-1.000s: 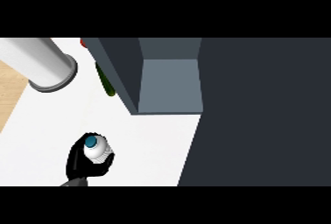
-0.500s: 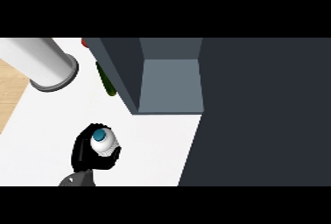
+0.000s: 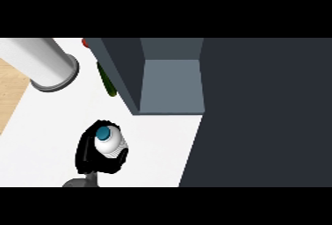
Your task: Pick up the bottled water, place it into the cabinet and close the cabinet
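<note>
You are looking steeply down onto a white counter (image 3: pixel 45 132). One black hand (image 3: pixel 88 151) comes in from the lower edge, left of centre, on a grey forearm (image 3: pixel 81 181). Because it enters on the left, it is probably the robot's left hand, though only one arm shows. Its fingers are curled round the bottled water (image 3: pixel 107 141), so the hand is closed on the bottle and hides most of its sides. You see the bottle from above: a blue cap (image 3: pixel 103 132) on a whitish ribbed body. The cap facing the camera suggests the bottle is held upright, which keeps it ready to stand on a shelf.

The bottle sits over the counter's lower middle, well apart from the left edge. Whether it is lifted off the counter or resting on it cannot be told from this angle.

Above and to the right is the cabinet (image 3: pixel 170 83), a dark grey box with a lighter grey inside surface showing, so it appears to be open. A large dark panel (image 3: pixel 266 114) fills the right side of the view; it may be the cabinet's door, but you cannot be sure.

Near the counter's upper left corner lies a pale cylinder (image 3: pixel 42 61). A thin green object (image 3: pixel 107 81) and a small red one (image 3: pixel 85 42) lie just beside the cabinet's left wall.

The other hand does not show. Judging from this, the grasp is made and the carry toward the opening comes next.
</note>
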`<state>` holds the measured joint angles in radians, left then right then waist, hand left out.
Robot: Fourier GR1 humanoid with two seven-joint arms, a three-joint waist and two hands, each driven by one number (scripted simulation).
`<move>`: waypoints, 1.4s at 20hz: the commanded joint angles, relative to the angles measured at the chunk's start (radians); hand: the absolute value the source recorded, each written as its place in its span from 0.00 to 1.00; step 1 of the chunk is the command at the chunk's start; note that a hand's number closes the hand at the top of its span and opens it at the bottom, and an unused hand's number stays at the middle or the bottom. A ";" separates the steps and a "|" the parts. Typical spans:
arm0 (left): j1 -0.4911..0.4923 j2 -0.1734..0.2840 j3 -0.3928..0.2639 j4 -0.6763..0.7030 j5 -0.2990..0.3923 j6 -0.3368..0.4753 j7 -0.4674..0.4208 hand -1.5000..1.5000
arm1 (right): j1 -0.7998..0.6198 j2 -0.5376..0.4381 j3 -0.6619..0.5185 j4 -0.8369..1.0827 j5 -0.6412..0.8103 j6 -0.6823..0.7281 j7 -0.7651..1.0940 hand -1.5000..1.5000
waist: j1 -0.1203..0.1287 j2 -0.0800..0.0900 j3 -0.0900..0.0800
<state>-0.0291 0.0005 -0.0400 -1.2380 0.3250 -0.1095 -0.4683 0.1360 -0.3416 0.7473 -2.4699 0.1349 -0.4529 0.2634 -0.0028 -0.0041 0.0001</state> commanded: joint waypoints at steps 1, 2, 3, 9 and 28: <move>-0.043 0.000 -0.046 -0.086 0.017 0.093 0.070 1.00 | 0.041 -0.035 0.041 -0.141 0.106 0.003 0.052 0.00 | -0.006 0.000 0.000; -0.020 0.000 -0.080 -0.068 0.028 0.089 0.032 1.00 | -0.012 -0.008 -0.010 -0.119 0.067 0.020 0.098 0.00 | -0.001 0.002 -0.001; 0.004 0.000 -0.157 -0.145 0.036 0.174 0.045 1.00 | 0.011 0.006 0.008 -0.047 0.054 0.012 0.017 0.00 | 0.000 0.002 0.000; -0.057 0.000 -0.170 -0.122 -0.024 0.195 0.029 1.00 | 0.001 0.051 0.097 -0.021 0.141 -0.022 0.035 0.00 | -0.004 0.002 -0.001; -0.596 0.000 -0.238 0.056 0.008 0.610 0.250 1.00 | 0.037 -0.045 0.024 -0.128 0.051 -0.005 0.040 0.00 | -0.020 0.004 0.000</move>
<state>-0.5019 0.0001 -0.2879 -1.2655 0.3451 0.4474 -0.2504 0.1411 -0.3545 0.7701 -2.4740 0.1320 -0.4679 0.2639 -0.0172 -0.0010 -0.0004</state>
